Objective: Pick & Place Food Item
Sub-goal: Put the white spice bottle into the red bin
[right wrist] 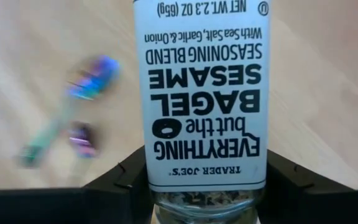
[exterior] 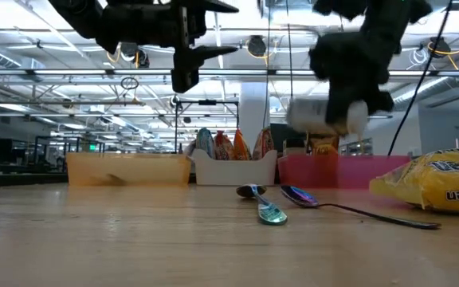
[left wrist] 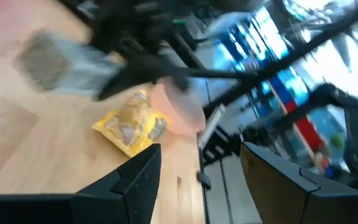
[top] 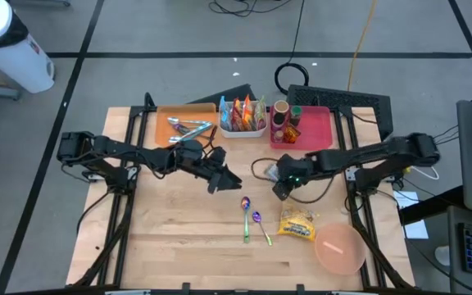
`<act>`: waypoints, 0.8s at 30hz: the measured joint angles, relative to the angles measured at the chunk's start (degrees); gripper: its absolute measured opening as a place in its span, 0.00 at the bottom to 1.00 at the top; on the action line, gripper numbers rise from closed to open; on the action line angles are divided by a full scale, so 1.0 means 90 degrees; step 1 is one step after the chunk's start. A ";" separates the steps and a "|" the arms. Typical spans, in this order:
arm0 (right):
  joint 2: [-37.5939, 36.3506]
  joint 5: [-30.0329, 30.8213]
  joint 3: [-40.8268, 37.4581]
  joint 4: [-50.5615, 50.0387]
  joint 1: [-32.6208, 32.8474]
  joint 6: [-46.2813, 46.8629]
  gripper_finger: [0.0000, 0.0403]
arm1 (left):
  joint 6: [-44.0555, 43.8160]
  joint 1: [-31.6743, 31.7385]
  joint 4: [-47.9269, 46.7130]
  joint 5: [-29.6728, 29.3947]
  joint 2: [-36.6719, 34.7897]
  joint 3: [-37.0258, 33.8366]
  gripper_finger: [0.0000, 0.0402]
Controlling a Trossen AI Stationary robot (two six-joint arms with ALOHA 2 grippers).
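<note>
Two dark fingers of right gripper [right wrist: 201, 186] clamped on white-labelled glass seasoning jar [right wrist: 201, 93], lifted clear above wooden table [top: 179, 246] centre for carrying. Left gripper [top: 220, 179] parked aloft toward left edge, fingers apart, empty.

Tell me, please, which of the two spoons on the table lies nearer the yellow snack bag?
The purple-bowled spoon, the right one of the pair. Its handle angles toward the yellow snack bag, while the green-handled spoon lies on its far side, toward the table's middle.
</note>
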 joint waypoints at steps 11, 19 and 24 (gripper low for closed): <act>-0.1195 0.0032 0.0010 0.1076 0.0000 -0.0970 0.47 | -0.2508 0.0421 0.0001 -0.0841 0.0000 0.0000 0.57; -0.0959 0.0001 0.0015 0.1620 0.0000 -0.1312 0.47 | -0.3432 0.0441 -0.0034 -0.1003 0.0067 0.0002 0.57; -0.0786 -0.0169 0.0052 0.1741 0.0000 -0.1479 0.47 | -0.3872 0.0441 -0.0128 -0.0834 0.0231 0.0164 0.57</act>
